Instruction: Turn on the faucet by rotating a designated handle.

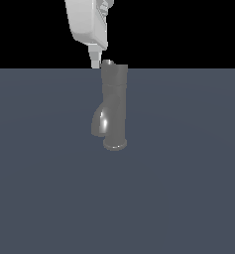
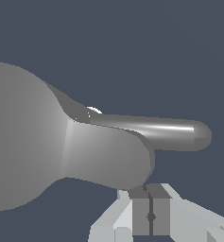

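Observation:
The dark grey faucet (image 1: 114,106) stands upright on the flat grey surface, its glossy curved spout (image 1: 100,121) bending toward the exterior view's left. A small nub of the handle (image 1: 107,62) shows at the top cap. My white gripper (image 1: 95,61) hangs just off the cap on the exterior view's left, at handle height, with its fingers together and nothing between them. The wrist view looks down on the faucet's round cap (image 2: 23,137), with the broad handle lobe (image 2: 108,156) sticking out and the long shiny spout (image 2: 175,133) below it. The gripper (image 2: 151,216) is shut, close beside the handle's tip.
The grey surface (image 1: 188,188) spreads flat all around the faucet's flared base (image 1: 115,144). Black background lies above the horizon line. Nothing else stands on the surface.

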You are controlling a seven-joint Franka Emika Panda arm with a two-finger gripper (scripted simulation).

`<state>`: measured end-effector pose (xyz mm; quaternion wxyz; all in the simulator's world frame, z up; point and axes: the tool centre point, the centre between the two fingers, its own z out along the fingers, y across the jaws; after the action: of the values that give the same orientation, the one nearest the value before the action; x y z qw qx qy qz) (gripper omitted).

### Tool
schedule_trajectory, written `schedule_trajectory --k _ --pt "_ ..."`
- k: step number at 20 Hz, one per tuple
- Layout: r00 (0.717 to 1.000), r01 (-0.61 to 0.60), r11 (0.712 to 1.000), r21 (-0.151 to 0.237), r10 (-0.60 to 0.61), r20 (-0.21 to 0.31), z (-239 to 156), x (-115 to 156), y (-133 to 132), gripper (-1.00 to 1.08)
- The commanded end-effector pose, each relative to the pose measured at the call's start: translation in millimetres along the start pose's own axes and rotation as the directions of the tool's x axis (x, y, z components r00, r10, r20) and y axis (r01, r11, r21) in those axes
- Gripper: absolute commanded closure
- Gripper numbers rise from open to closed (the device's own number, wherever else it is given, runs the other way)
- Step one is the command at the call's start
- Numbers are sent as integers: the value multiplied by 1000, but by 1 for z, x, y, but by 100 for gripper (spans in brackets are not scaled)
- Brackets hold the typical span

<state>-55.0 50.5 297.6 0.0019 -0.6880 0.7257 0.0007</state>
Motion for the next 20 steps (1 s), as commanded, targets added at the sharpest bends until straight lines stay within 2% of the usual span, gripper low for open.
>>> schedule_trajectory --k 1,2,3,20 --pt "998 -59 998 -1 59 -4 0 44 2 108" --pt "998 -59 998 -1 59 -4 0 44 2 108" --pt "1000 -2 1000 0 2 -2 0 9 3 108" --pt "998 -58 998 -1 58 -4 -1 102 -29 108"
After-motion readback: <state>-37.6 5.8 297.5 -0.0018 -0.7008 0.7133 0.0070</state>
